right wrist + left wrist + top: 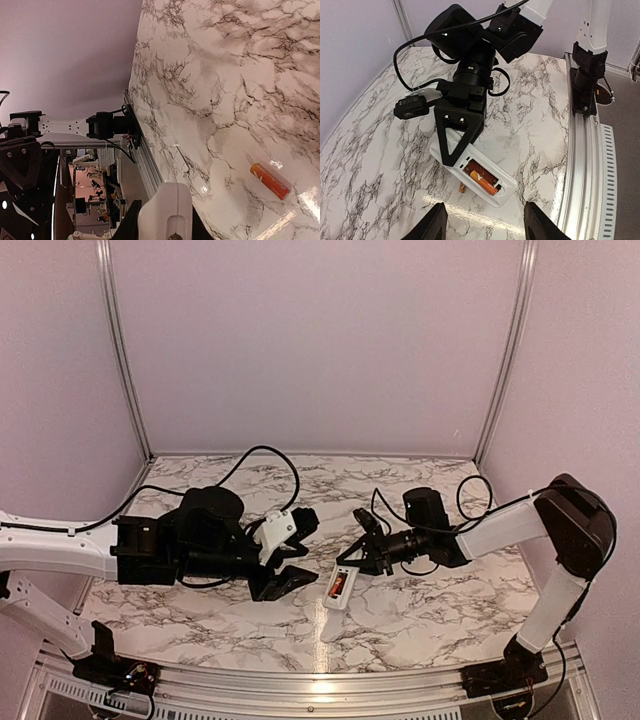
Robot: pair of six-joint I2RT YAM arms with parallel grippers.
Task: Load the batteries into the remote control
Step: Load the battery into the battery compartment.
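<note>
Left fingers point(436, 225) apart, right fingers point(465, 120) clamping 1 remote control point(507, 190) (1 battery point(481, 183) loaded, 1 battery point(270, 181) beside it).

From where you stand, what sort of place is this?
Probably a robot test booth: plain wall panels between aluminium posts, a marble-patterned table, left arm and right arm over a remote control.

The remote control point(505, 179) is held above the desk point(380, 165), one battery point(481, 180) in its recess, the other battery point(270, 181) just beside it.
</note>
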